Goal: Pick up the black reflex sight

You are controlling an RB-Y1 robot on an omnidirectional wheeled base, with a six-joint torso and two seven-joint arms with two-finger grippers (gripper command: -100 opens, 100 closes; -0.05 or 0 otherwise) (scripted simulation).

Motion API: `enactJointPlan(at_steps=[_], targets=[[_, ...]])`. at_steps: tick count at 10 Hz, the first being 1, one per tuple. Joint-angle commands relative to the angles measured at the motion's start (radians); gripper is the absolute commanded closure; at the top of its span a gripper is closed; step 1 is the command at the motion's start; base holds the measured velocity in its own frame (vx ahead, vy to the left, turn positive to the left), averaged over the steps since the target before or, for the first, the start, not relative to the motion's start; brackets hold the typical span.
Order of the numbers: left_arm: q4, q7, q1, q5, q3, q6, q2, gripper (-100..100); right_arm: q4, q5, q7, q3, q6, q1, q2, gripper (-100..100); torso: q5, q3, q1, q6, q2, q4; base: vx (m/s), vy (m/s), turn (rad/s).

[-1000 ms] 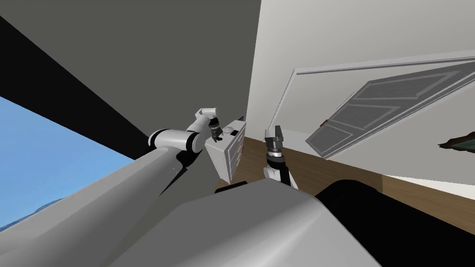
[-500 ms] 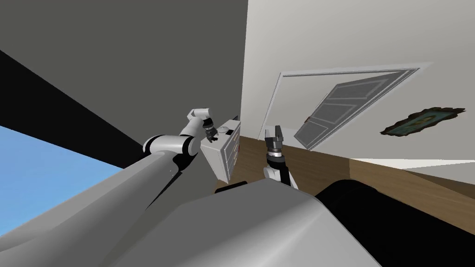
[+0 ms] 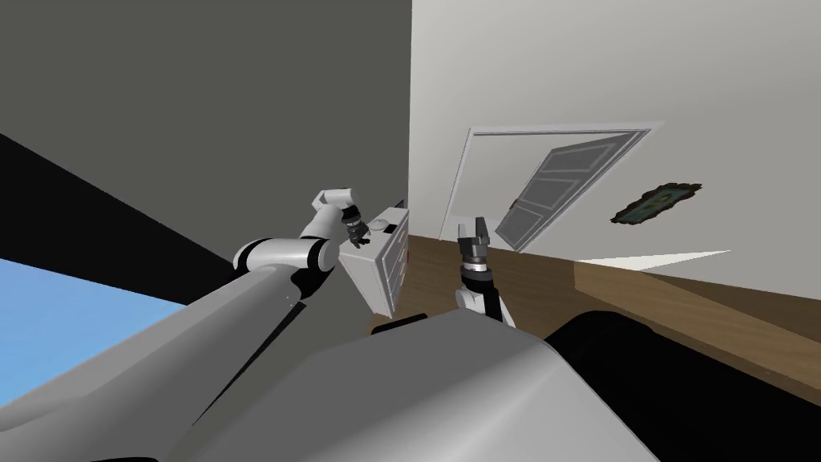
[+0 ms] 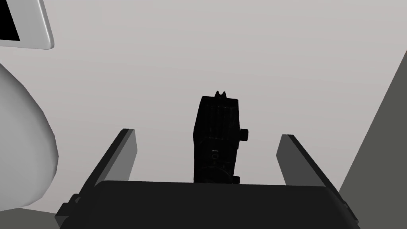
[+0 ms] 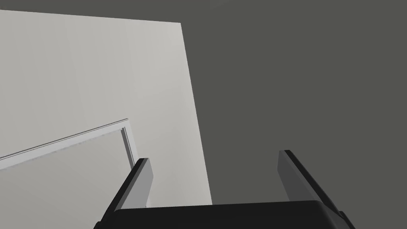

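The black reflex sight (image 4: 216, 139) lies on the pale top of a white chest of drawers (image 3: 385, 269). My left gripper (image 4: 207, 134) hangs open over it, one finger on each side of the sight and neither touching it. In the head view the left gripper (image 3: 358, 234) is at the near corner of the chest's top, at the end of my outstretched left arm. My right gripper (image 3: 479, 228) is raised in front of my chest, open and empty; the right wrist view also shows the right gripper (image 5: 214, 157) open.
A white rounded object (image 4: 24, 151) sits on the chest's top beside my left gripper, and a white-framed thing (image 4: 28, 24) lies beyond it. The chest stands against a dark grey wall (image 3: 240, 120). A grey door (image 3: 553, 188) stands ajar to the right, with wooden floor (image 3: 513, 281) in front.
The whole head view has shifted: door and wall picture slid left, so I have turned. My left gripper stays over the chest's top. The right arm holds still.
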Motion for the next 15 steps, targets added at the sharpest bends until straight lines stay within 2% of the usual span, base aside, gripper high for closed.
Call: enactJointPlan(at_steps=[1, 2, 3, 5, 6, 8, 9, 10, 11, 15], targets=[[-0.049, 0.022, 0.047, 0.011, -0.002, 0.02, 0.05, -100, 0.0, 0.0, 0.0, 0.0, 0.0, 0.0, 0.0, 0, 0.0, 0.0, 0.0, 0.0, 0.0, 0.0, -0.068, 0.026, -0.39], [-0.049, 0.022, 0.047, 0.011, -0.002, 0.02, 0.058, -100, 0.0, 0.0, 0.0, 0.0, 0.0, 0.0, 0.0, 0, 0.0, 0.001, 0.001, -0.001, 0.002, 0.001, -0.07, 0.027, -0.304], [-0.077, 0.036, 0.082, 0.019, -0.003, 0.035, 0.096, -100, 0.0, 0.0, 0.0, 0.0, 0.0, 0.0, 0.0, 0, 0.001, 0.001, 0.002, -0.001, 0.003, 0.0, -0.066, 0.019, -0.434], [-0.097, 0.036, 0.086, 0.019, -0.003, 0.035, 0.096, -100, 0.0, 0.0, 0.0, 0.0, 0.0, 0.0, 0.0, 0, 0.001, 0.0, 0.0, 0.0, 0.002, -0.002, -0.033, 0.009, -0.068], [-0.089, 0.036, 0.086, 0.019, -0.003, 0.035, 0.096, -100, 0.0, 0.0, 0.0, 0.0, 0.0, 0.0, 0.0, 0, 0.001, -0.001, 0.0, -0.001, 0.0, -0.002, 0.003, -0.006, 0.03], [-0.163, 0.065, 0.159, 0.034, -0.006, 0.064, 0.165, -100, 0.0, 0.0, 0.0, 0.0, 0.0, 0.0, 0.0, 0, 0.001, -0.002, -0.001, 0.001, -0.001, -0.003, -0.042, 0.002, -0.386], [-0.168, 0.065, 0.164, 0.034, -0.006, 0.064, 0.174, -100, 0.0, 0.0, 0.0, 0.0, 0.0, 0.0, 0.0, 0, 0.002, -0.002, 0.0, 0.001, 0.0, -0.004, -0.07, 0.016, -0.264], [-0.142, 0.061, 0.147, 0.031, -0.008, 0.05, 0.164, -100, 0.0, 0.0, 0.0, 0.0, 0.0, 0.0, 0.0, 0, 0.003, -0.002, 0.0, 0.001, 0.0, -0.004, -0.031, 0.009, -0.038], [-0.14, 0.062, 0.147, 0.031, -0.008, 0.048, 0.165, 100, 0.0, 0.0, 0.0, 0.0, 0.0, 0.0, 0.0, 0, 0.003, -0.004, 0.0, 0.0, -0.002, -0.005, -0.006, 0.001, 0.007], [-0.14, 0.062, 0.147, 0.031, -0.008, 0.049, 0.165, 100, 0.0, 0.0, 0.0, 0.0, 0.0, 0.0, 0.0, 0, 0.003, -0.006, 0.0, 0.001, -0.006, -0.006, 0.0, 0.0, 0.0]])
